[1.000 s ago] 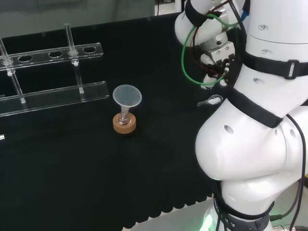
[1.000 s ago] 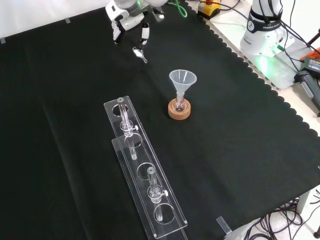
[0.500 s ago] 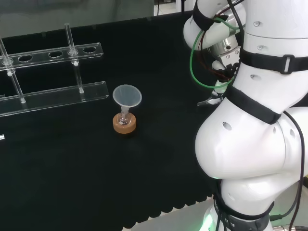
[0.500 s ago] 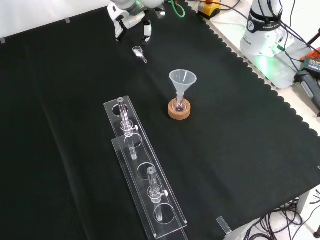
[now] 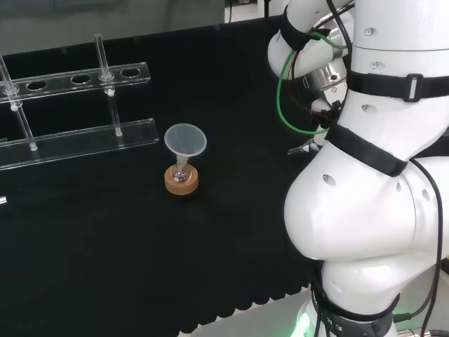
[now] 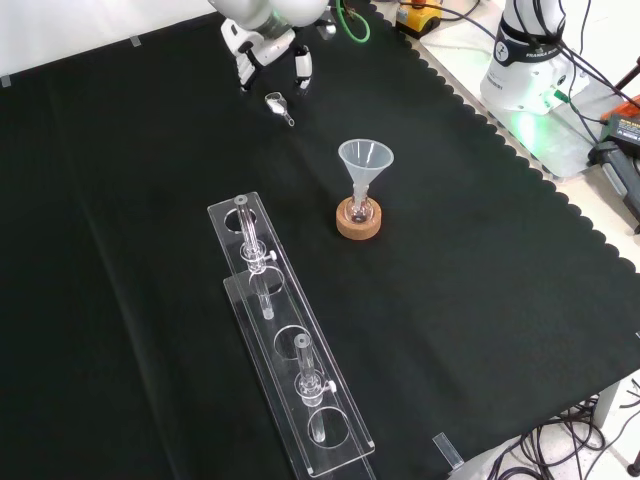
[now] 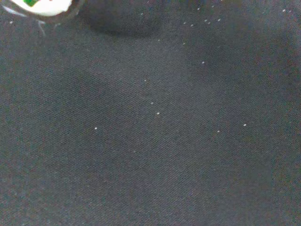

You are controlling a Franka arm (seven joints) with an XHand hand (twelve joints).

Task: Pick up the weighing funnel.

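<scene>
At the twelve o'clock end of the front view, the weighing funnel (image 6: 279,106) lay on the black desk (image 6: 150,200). The hand (image 6: 262,42) hung at its twelve o'clock, fingers (image 6: 303,72) spread apart, gripping nothing. The funnel (image 6: 364,160) stood toward five o'clock in its flask (image 6: 359,209) on a cork ring (image 6: 359,226).

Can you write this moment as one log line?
robot hand: open, beside weighing funnel | weighing funnel: on cloth, unheld | pickup: pending

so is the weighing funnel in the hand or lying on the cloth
Lying on the cloth: in the front view the weighing funnel rests there, apart from the hand beyond it.
</scene>
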